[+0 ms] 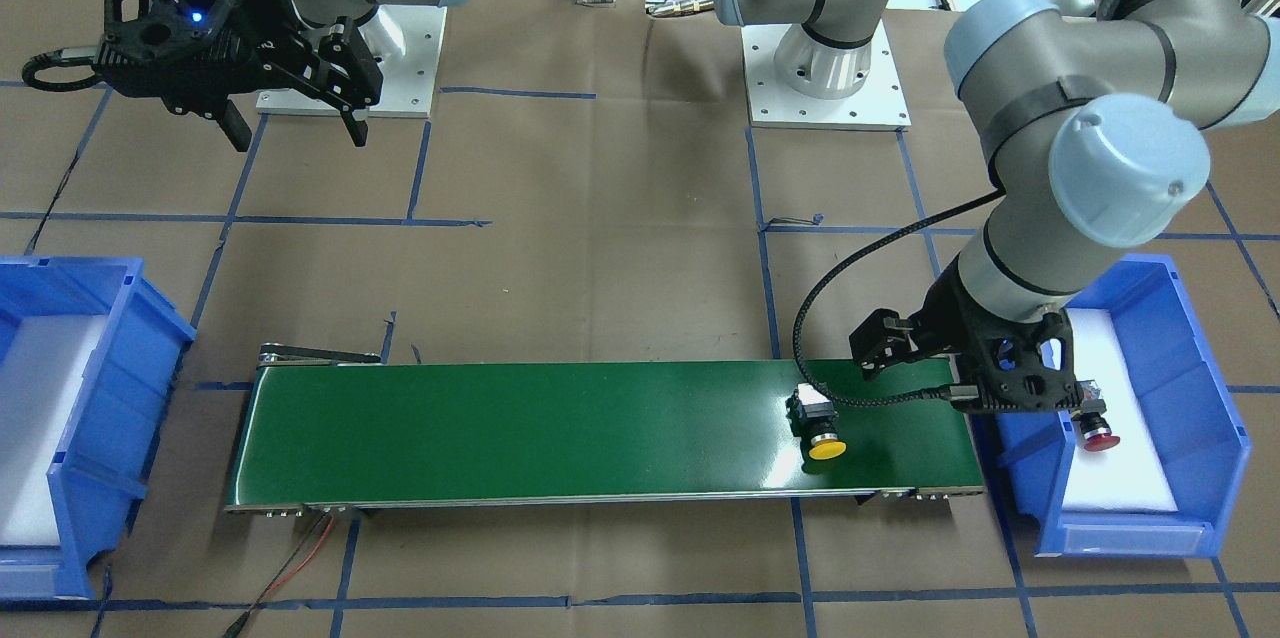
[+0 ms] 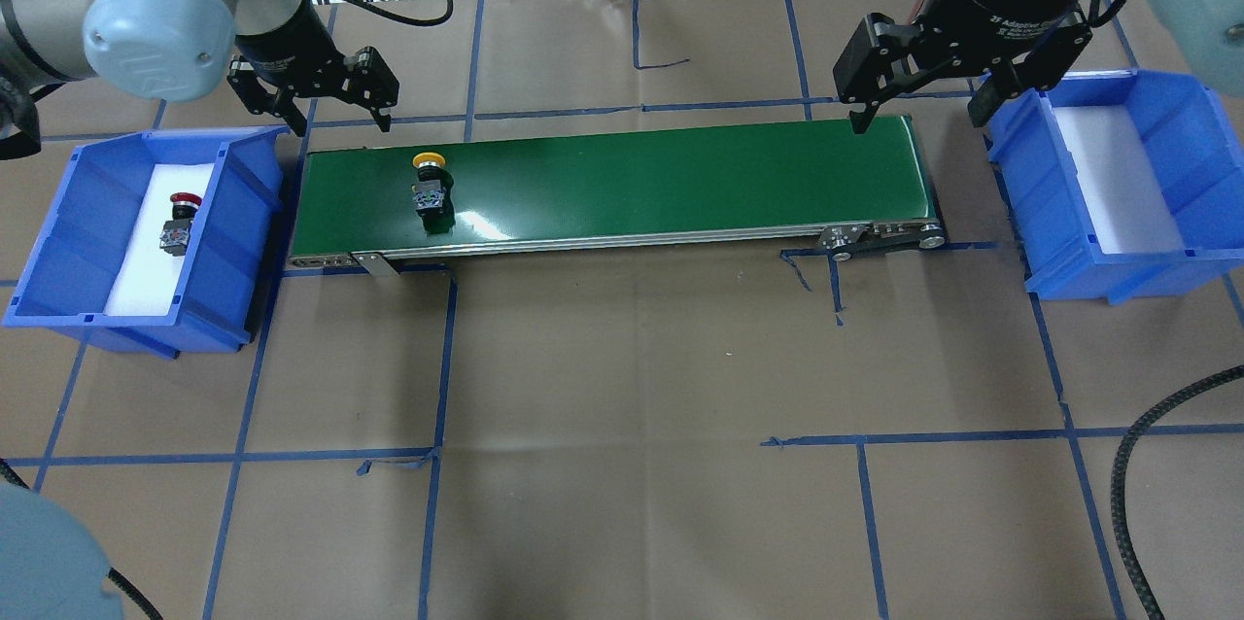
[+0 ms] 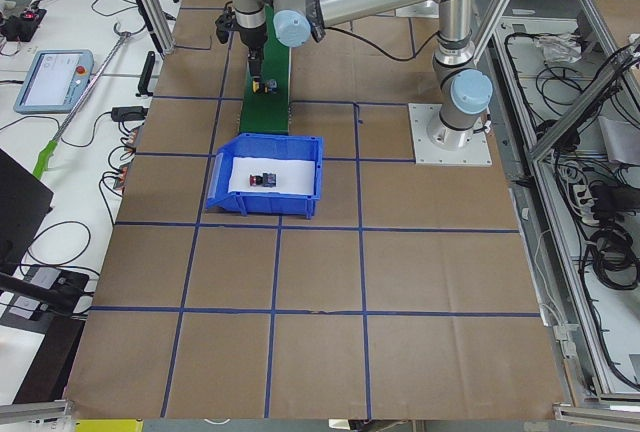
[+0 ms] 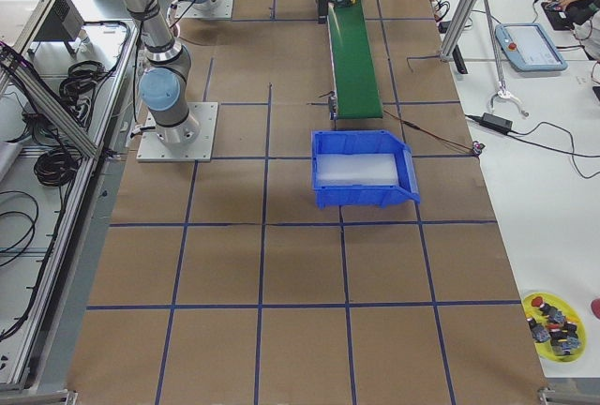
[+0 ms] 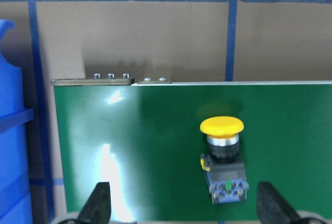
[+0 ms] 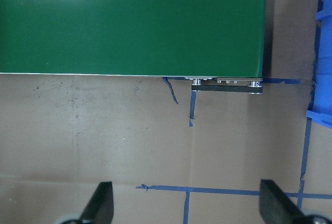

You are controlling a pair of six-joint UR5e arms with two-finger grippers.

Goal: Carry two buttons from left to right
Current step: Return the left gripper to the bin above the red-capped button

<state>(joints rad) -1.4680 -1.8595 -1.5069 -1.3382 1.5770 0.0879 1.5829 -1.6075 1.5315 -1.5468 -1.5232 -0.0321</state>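
A brown paper-covered table [image 2: 622, 358] carries a long green belt [image 2: 632, 183] with a blue bin at each end, the left bin [image 2: 58, 241] and the right bin [image 2: 1166, 163] (both lined in white). The left gripper [image 2: 342, 124] hangs over the belt's left end, jaws spread wide and empty. The right gripper [image 2: 918, 120] hangs over the table beside the belt's right end, likewise wide apart and empty. The yellow button [image 2: 430, 183] lies on its side on the belt near its left end. The red button [image 2: 179, 222] lies in the left bin.
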